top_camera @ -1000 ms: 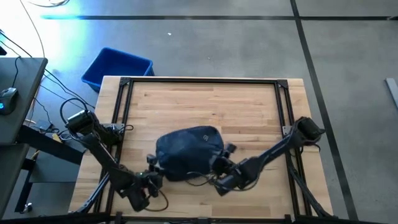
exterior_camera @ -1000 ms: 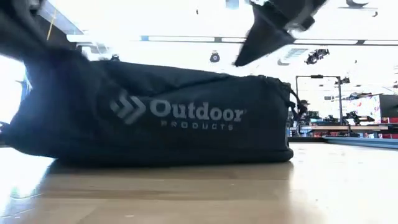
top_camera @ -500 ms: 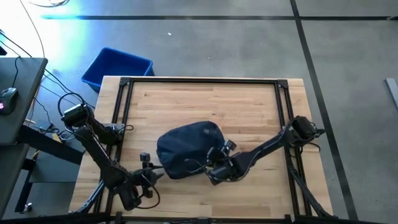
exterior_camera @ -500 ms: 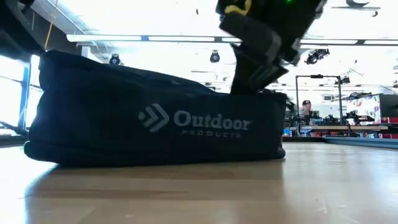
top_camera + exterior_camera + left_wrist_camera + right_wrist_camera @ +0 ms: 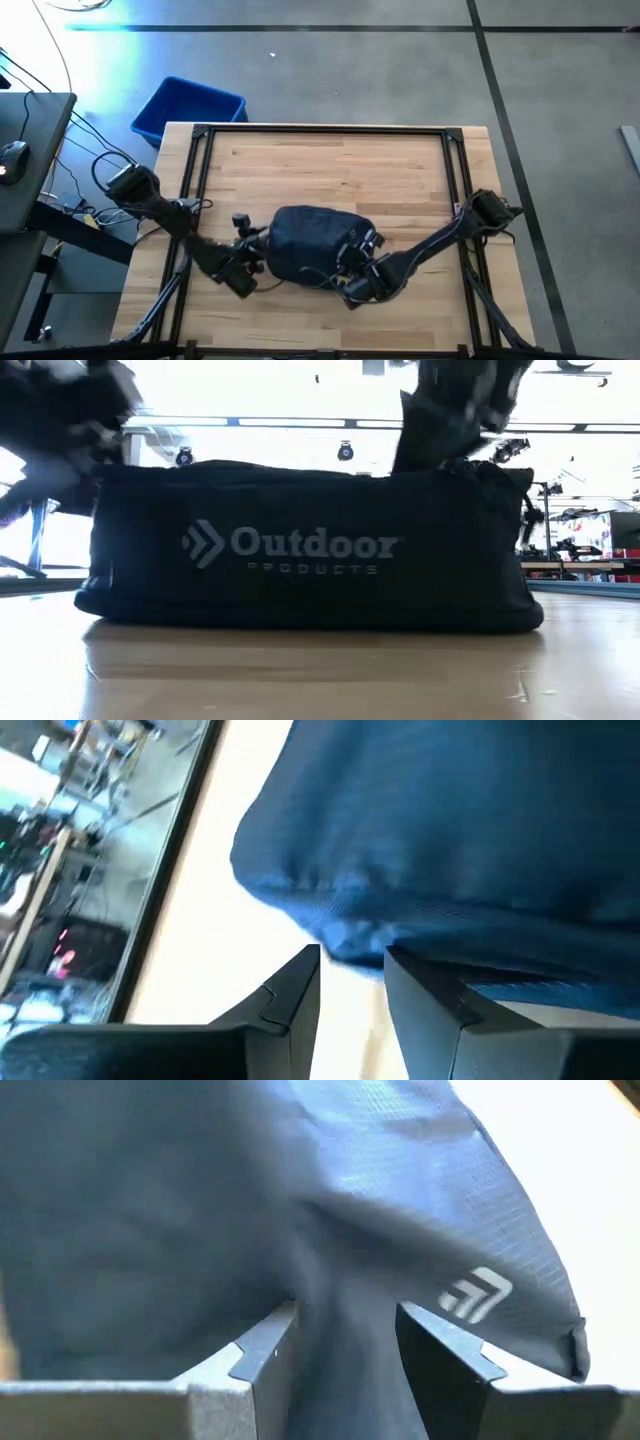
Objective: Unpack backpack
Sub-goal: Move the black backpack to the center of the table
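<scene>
From above, the soft dark navy fabric backpack (image 5: 315,243) sits mid-table toward the near edge of the pale wooden table (image 5: 330,165), with a rigid blue plastic bin (image 5: 188,108) off the far left corner; nothing visible inside it. Low view: the bag lies flat, looks closed, white logo facing out. Left wrist: left gripper (image 5: 350,970) part open at the bag's edge, gripping nothing. Right wrist: right gripper (image 5: 340,1330) part open over the bag's fabric, pinching nothing.
</scene>
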Controlling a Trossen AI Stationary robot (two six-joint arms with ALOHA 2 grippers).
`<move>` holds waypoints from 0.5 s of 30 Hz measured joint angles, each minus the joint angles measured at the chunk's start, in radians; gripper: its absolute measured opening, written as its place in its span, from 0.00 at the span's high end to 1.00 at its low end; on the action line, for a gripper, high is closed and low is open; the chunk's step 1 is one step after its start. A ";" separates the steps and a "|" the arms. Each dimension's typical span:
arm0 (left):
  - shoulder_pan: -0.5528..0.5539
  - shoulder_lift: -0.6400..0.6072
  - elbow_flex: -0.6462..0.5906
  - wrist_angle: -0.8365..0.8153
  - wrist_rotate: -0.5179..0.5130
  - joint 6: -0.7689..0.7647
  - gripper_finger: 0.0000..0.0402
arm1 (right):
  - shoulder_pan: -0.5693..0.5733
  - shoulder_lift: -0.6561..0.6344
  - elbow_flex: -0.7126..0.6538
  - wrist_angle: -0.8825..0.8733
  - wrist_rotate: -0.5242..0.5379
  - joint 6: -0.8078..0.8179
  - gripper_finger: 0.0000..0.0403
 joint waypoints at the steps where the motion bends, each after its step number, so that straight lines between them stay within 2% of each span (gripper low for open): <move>1: 0.022 0.000 -0.005 0.008 -0.001 0.007 0.78 | -0.013 0.000 -0.024 0.002 0.004 0.006 0.61; 5: 0.088 0.000 -0.025 0.067 0.000 0.055 0.78 | -0.066 -0.008 -0.100 0.006 0.044 0.021 0.61; 9: 0.153 0.000 -0.036 0.143 -0.001 0.208 0.78 | -0.111 -0.003 -0.110 -0.088 0.123 0.001 0.61; 12: 0.217 -0.001 -0.035 0.151 -0.005 0.300 0.78 | -0.139 -0.003 -0.104 -0.151 0.120 0.016 0.61; 15: 0.259 -0.027 -0.035 0.109 -0.012 0.308 0.80 | -0.152 -0.005 -0.103 -0.153 0.106 0.022 0.61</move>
